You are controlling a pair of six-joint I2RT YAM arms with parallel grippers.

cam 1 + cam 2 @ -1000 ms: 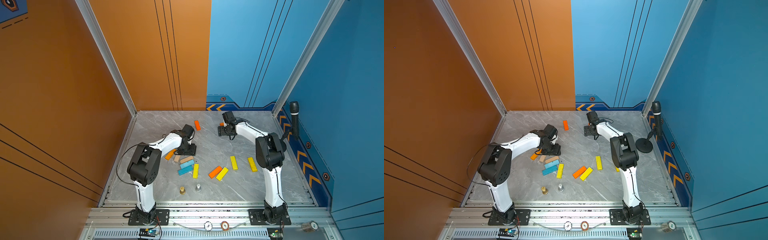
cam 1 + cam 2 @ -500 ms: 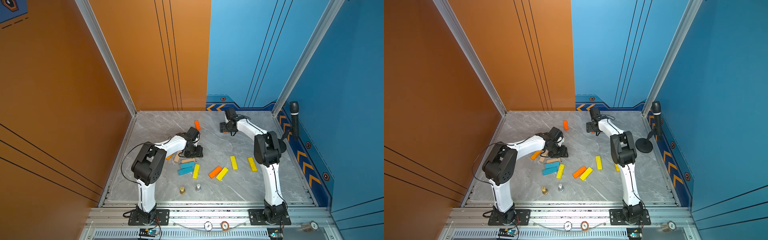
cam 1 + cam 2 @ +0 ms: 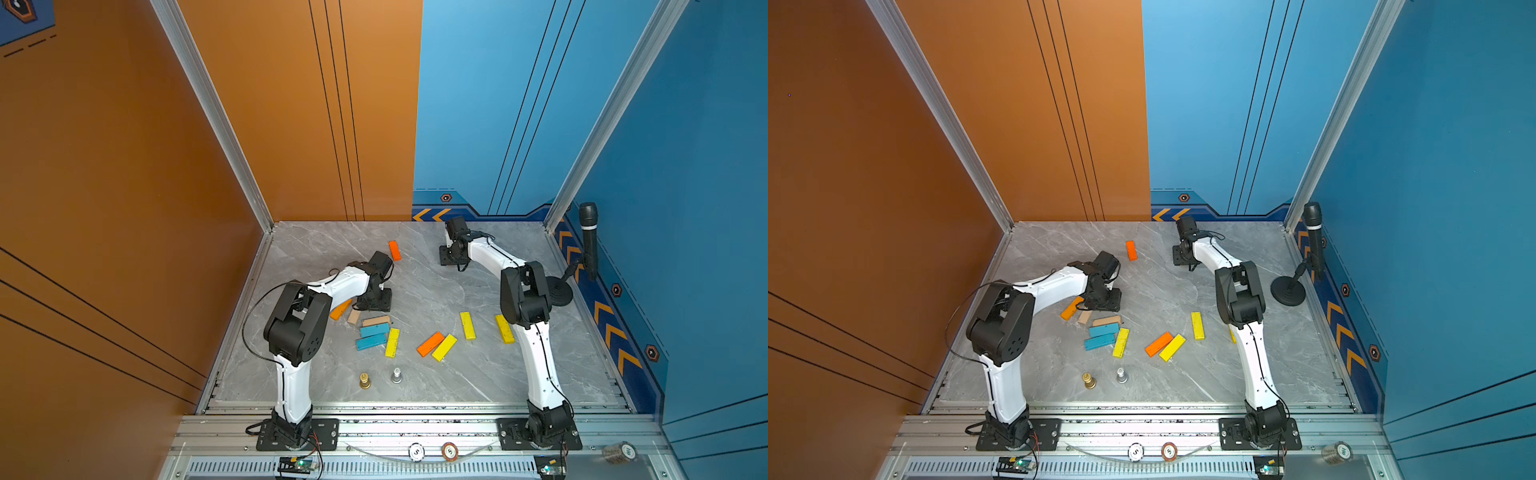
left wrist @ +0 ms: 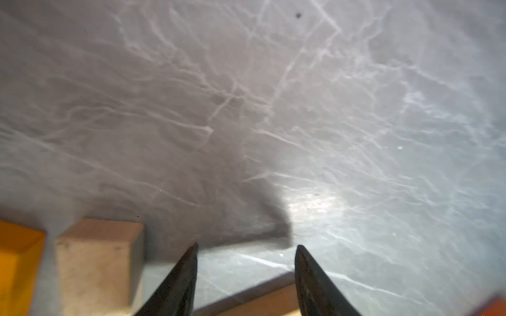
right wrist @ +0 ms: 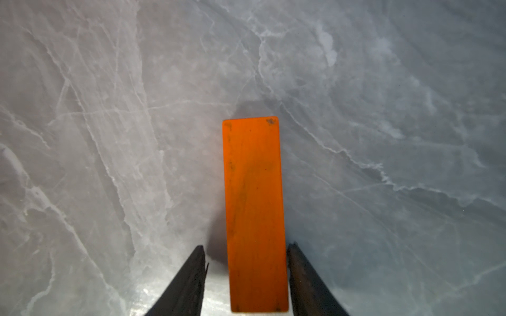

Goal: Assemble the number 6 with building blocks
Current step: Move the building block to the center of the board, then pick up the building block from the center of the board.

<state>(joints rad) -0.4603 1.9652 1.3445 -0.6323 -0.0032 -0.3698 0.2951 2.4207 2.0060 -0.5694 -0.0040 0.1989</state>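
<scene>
The right fingers (image 5: 306,279) are closing round a flat orange wooden plank (image 5: 253,205), one not yet touching, while the left fingers (image 4: 180,281), apart and empty, are part shut, so picking is starting

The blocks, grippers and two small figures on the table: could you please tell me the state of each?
Left gripper: open, nothing between its tips.
Right gripper: open, not yet clamped.
Orange block: lengthwise between the right gripper's jaws, a gap on one side.
Loose blocks: lying flat, scattered, no 6 formed yet.
Gold figure: upright.
Silver figure: upright.
</scene>
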